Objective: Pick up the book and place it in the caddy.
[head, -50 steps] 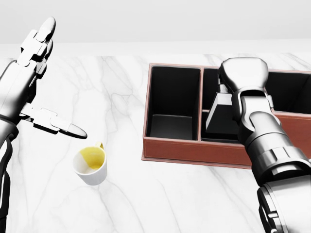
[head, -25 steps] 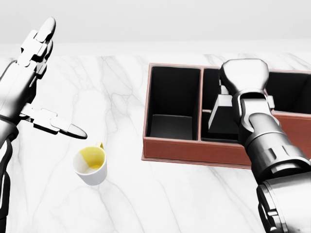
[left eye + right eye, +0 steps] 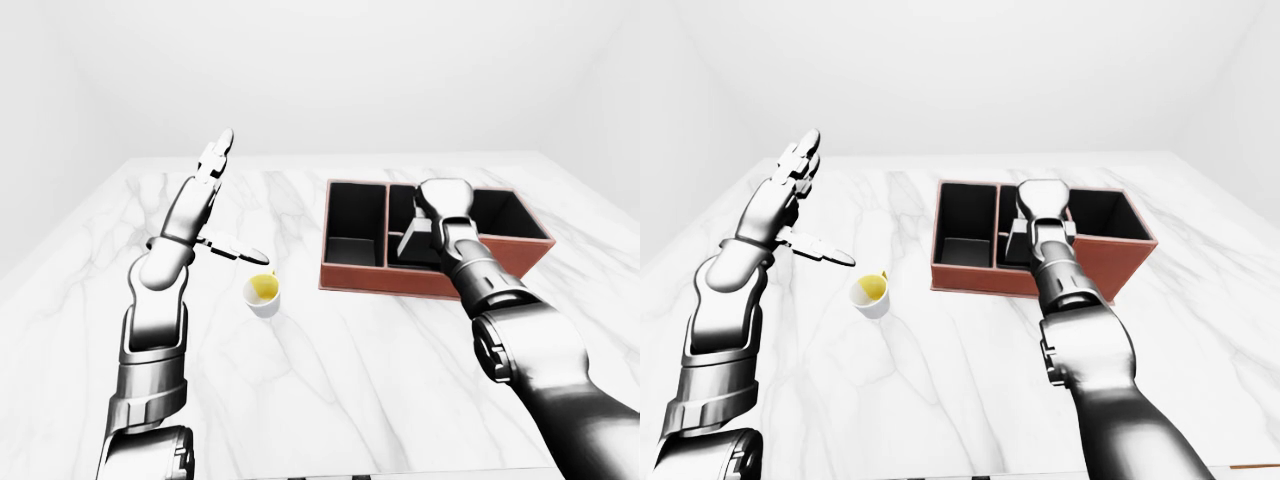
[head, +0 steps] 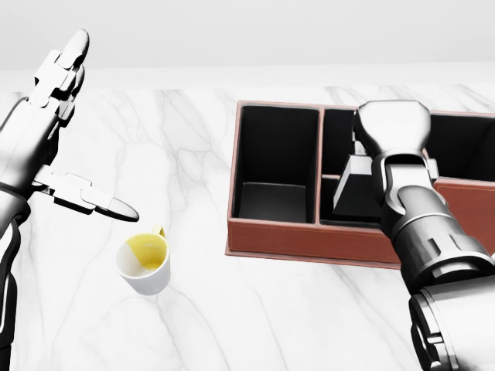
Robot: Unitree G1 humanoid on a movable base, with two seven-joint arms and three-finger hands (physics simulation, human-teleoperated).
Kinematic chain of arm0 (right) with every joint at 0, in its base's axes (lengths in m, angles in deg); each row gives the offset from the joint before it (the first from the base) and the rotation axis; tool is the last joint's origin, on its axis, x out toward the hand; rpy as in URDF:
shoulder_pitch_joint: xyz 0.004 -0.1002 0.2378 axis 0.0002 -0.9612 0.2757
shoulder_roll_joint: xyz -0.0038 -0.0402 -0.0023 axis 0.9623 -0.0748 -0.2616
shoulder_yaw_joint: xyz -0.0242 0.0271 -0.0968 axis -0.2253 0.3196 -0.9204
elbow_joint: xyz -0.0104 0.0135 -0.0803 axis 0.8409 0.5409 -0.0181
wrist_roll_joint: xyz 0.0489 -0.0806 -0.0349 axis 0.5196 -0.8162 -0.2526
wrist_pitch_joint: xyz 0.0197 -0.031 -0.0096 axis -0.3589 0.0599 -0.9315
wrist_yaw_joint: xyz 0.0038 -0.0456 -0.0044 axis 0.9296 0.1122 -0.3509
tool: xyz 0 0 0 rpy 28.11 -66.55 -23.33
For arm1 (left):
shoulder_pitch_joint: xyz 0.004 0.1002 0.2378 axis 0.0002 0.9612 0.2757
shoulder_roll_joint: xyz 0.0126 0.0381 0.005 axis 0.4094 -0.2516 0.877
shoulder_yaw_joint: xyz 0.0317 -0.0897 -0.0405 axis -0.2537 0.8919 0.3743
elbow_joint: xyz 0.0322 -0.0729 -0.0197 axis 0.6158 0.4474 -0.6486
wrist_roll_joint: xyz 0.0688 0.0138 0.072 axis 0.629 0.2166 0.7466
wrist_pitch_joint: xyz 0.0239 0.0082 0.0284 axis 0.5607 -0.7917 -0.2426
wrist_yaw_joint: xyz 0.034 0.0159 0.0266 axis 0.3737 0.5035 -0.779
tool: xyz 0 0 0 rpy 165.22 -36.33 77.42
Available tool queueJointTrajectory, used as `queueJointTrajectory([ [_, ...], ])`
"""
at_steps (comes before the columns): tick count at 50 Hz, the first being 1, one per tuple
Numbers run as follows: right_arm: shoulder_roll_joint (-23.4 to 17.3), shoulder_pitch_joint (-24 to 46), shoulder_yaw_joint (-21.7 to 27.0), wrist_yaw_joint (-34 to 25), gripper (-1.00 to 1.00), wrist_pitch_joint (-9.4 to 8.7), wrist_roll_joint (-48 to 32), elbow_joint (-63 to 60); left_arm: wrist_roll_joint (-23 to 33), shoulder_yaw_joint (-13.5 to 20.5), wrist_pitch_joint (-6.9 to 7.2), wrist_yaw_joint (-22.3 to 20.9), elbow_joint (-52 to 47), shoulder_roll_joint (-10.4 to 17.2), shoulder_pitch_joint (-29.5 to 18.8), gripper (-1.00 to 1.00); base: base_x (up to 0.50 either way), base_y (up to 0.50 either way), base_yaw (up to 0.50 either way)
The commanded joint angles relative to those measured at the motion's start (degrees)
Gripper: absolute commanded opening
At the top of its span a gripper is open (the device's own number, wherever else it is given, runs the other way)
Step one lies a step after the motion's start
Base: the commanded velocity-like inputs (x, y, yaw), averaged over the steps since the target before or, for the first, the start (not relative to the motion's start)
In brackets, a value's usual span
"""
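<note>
The red-brown caddy (image 4: 309, 241) with black compartments stands on the marble table at the right of the head view. The dark book (image 4: 357, 192) stands tilted in the caddy's middle compartment. My right hand (image 4: 363, 151) reaches over that compartment, back of the hand up, and holds the book's top edge. Its fingers are mostly hidden under the hand. My left hand (image 4: 97, 127) is raised at the left, well away from the caddy. It is open, with the fingers stretched up and the thumb pointing right.
A white mug (image 4: 145, 263) with a yellow inside sits on the marble table (image 4: 193, 154), below the left hand and left of the caddy. The caddy's left compartment (image 4: 274, 174) holds nothing. The table's side edges show in the eye views.
My right hand has shifted slightly to the right over the middle compartment, and the book has moved with it. The left arm and the mug have not moved.
</note>
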State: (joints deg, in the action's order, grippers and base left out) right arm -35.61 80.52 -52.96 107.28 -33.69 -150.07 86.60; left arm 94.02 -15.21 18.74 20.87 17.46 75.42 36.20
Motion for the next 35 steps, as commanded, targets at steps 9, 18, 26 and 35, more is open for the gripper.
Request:
queueJointTrajectory([
  [9,0.75,0.47,-0.22,2.93,-1.0,0.0,-1.7,0.18,0.09,0.06,0.0,-0.21,-0.52,-0.11,0.27,1.0,0.0,0.0,0.0],
  [18,1.16,0.35,0.55,3.38,-1.0,0.0,-1.8,0.57,0.03,0.04,0.0,-0.21,-0.58,-0.11,0.21,1.0,0.0,0.0,0.0],
  [26,1.61,0.0,1.18,3.35,-1.0,0.0,-1.9,0.9,0.12,0.0,0.0,-0.11,-0.48,-0.08,0.22,1.0,0.0,0.0,0.0],
  [35,2.03,-0.22,2.11,3.26,-1.0,0.0,-2.01,1.2,0.21,0.0,0.0,-0.24,-0.82,-0.11,0.45,1.0,0.0,0.0,0.0],
])
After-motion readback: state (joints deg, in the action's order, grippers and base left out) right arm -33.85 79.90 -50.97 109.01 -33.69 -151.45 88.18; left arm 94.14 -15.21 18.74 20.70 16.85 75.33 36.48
